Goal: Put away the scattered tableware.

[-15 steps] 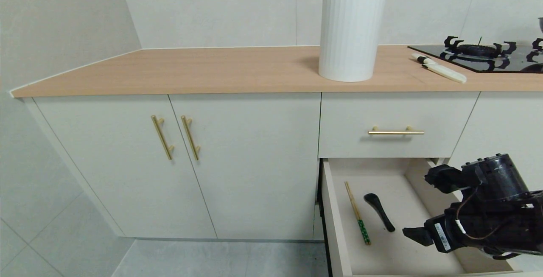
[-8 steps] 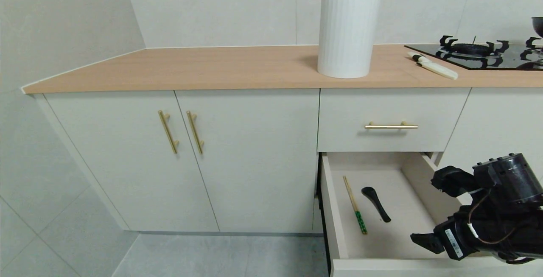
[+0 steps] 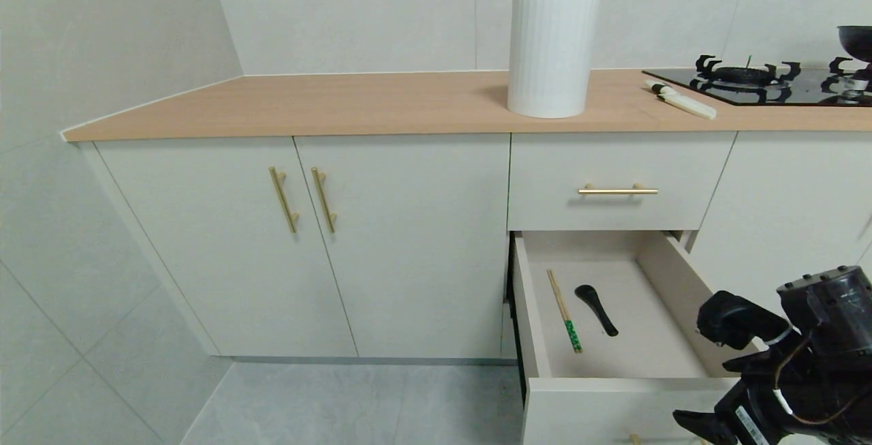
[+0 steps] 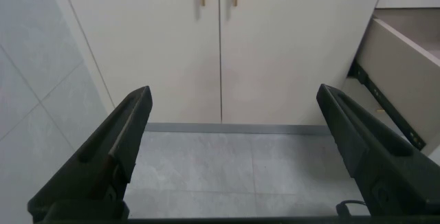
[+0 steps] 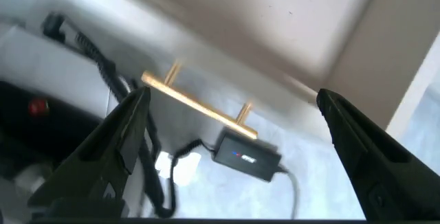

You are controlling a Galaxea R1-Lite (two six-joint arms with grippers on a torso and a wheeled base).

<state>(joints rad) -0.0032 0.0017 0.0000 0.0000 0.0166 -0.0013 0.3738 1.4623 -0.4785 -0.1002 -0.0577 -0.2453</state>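
Head view has drawn back as a whole over the last second, which is the camera's own shift and no move of the kitchen; set against the open drawer (image 3: 671, 269), though, the right gripper (image 3: 698, 366) has come out from over its inside and now hangs low at its right front corner, jaws wide with nothing between them. That suggests the last piece has been released and the arm is clearing away, so either the drawer gets shut or another item is fetched. The left gripper (image 4: 234, 155) is also spread wide and empty, above the floor before the cupboard doors. Inside the drawer, near its left wall, lie the chopsticks (image 3: 564, 312), pale wood with green patterned ends, close together and pointing front to back; just beside them, not touching, rests the black spoon (image 3: 596, 309), bowl toward the back and handle slanting forward. One pale-handled knife (image 3: 681, 99) lies on the wooden surface (image 3: 340, 101) between a white ribbed container (image 3: 553, 53) and the hob (image 3: 749, 82), probably the piece left to store
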